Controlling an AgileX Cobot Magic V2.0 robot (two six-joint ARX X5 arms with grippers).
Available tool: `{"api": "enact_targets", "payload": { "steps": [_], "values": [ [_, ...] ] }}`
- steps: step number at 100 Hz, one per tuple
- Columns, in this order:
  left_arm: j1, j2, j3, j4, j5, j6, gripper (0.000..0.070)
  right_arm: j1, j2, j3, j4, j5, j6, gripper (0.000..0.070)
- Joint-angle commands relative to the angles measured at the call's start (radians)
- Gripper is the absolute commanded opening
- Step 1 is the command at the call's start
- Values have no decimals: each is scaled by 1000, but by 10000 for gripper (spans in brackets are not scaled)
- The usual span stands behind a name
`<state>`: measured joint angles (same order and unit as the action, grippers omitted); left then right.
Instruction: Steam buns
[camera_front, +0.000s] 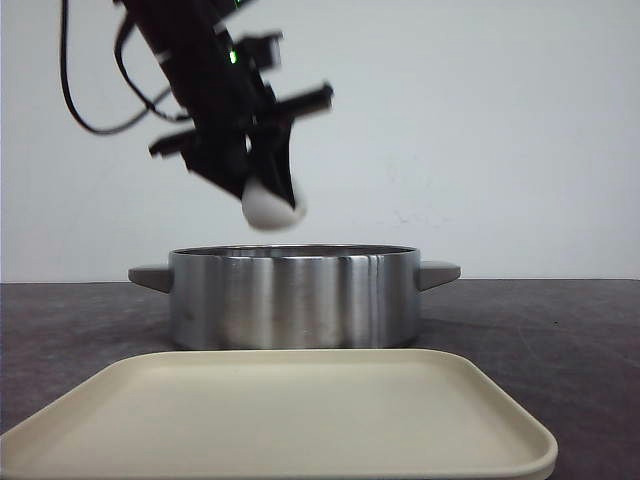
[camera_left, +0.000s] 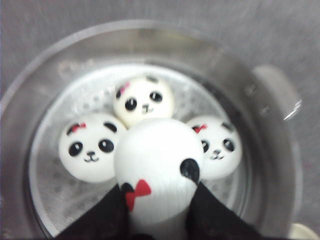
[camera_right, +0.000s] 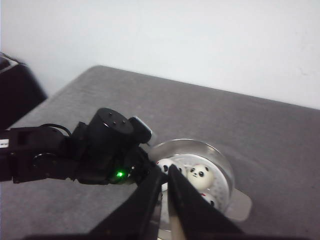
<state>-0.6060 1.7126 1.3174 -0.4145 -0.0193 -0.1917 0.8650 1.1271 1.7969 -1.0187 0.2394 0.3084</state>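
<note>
A glossy white bun (camera_left: 157, 167) is clenched between the left gripper's (camera_front: 268, 205) fingers and hung over the steel pot (camera_front: 293, 297). Three buns lie inside at nine (camera_left: 91, 146), twelve (camera_left: 144, 100) and three o'clock (camera_left: 216, 146). It is judged light, soft and slippery, best pinched at its sides. The right gripper (camera_right: 169, 200) appears closed and empty. No writing is seen.
</note>
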Motion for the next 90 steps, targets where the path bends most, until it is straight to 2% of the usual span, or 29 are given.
{"api": "enact_targets", "payload": {
  "steps": [1, 7, 11, 15, 25, 28, 34, 61, 69, 79, 90],
  "values": [
    [-2, 43, 15, 10, 6, 19, 12, 11, 19, 15, 0, 6, 19, 14],
    [-2, 72, 15, 9, 6, 19, 40, 11, 23, 15, -7, 6, 23, 14],
    [-2, 88, 15, 8, 6, 18, 90, 11, 23, 15, -10, 7, 23, 14],
    [-2, 98, 15, 3, 6, 17, 180, 11, 25, 15, -11, 15, 23, 14],
    [-2, 110, 15, 4, 5, 16, 495, 11, 25, 15, -16, 28, 24, 14],
    [-2, 110, 15, 5, 4, 16, 552, 11, 25, 15, -18, 28, 24, 14],
    [-2, 110, 15, 9, 4, 16, 600, 11, 25, 15, -23, 35, 24, 14],
    [4, 52, 41, -79, 4, 14, 596, 11, 31, 14, -61, 104, 19, 14],
    [5, -10, 41, -85, -5, -2, 574, 11, 35, 3, -61, 138, -6, 14],
    [5, -114, 41, -73, -8, -12, 425, 11, 35, -40, -44, 203, -29, 14],
    [5, -243, 41, -52, -9, -11, 159, 11, 15, -146, 43, 217, -34, 14]
  ]
}}
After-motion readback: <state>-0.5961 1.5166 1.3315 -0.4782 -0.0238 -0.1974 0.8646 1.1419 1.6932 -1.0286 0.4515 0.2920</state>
